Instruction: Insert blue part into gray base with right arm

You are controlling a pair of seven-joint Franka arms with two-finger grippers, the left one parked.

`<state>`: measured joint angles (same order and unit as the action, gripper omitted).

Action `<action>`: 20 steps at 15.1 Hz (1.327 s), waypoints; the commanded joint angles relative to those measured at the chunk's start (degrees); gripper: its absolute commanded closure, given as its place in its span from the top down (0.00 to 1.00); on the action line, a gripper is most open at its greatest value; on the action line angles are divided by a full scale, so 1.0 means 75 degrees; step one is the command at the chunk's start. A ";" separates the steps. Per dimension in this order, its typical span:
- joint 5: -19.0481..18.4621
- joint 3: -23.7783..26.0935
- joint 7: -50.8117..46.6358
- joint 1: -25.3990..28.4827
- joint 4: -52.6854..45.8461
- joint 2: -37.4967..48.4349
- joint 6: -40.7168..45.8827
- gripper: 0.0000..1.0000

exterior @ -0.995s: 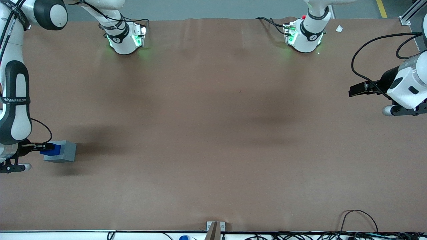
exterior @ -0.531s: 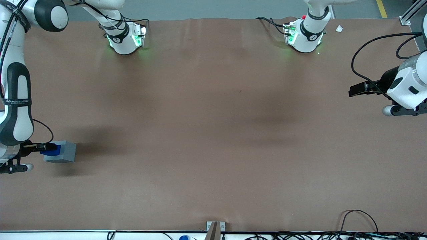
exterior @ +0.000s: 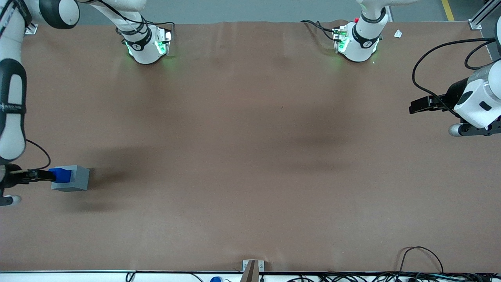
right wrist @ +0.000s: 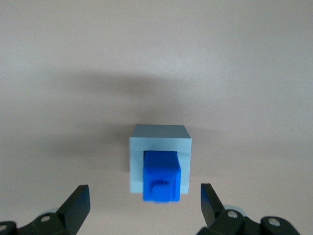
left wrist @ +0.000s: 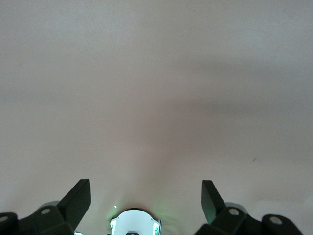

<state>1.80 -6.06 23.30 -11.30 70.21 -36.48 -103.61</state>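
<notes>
Even overhead light, soft shadows, sharp frames, pale wrist views

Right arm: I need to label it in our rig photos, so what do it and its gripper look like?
The right arm is white and jointed, with large black panels, a black band with white lettering and a thin black cable looping near the wrist. Its gripper, beside the gray base, has slim black fingers, wedge-shaped in the right wrist view.

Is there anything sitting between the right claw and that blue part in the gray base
Nothing visible stands between them. The small bright-blue plastic block already sits in the socket of the matte gray cube, and the right arm's claw hangs open above it, its fingers spread wide of both and touching neither. Only bare brown table surrounds the cube.
</notes>
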 commanded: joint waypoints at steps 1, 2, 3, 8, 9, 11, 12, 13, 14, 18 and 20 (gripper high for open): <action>0.0052 0.0035 0.0034 0.0194 0.0271 0.1017 0.0792 1.00; 0.0053 0.0035 0.0011 0.0276 0.0271 0.1298 0.1120 1.00; 0.0030 0.0024 -0.0001 0.0392 0.0271 0.1568 0.1321 1.00; 0.0076 0.0035 -0.0657 0.0523 0.0341 0.2437 0.2092 1.00; 0.0076 0.0047 -0.0716 0.0523 0.0330 0.2577 0.2247 1.00; 0.0076 0.0035 -0.1240 0.0732 0.0353 0.2941 0.2388 1.00; 0.0065 0.0024 -0.1719 0.0919 0.0342 0.3058 0.2644 1.00; 0.0053 0.0035 -0.2072 0.1083 0.0353 0.3222 0.2775 1.00; 0.0053 0.0035 -0.2168 0.1189 0.0400 0.3409 0.2915 1.00; 0.0053 0.0035 -0.2869 0.1587 0.1311 0.4579 0.3081 1.00; -0.0041 0.0035 -0.3177 0.1974 0.1746 0.5178 0.3057 1.00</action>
<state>2.07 -5.64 2.74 0.63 75.47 -5.06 -79.34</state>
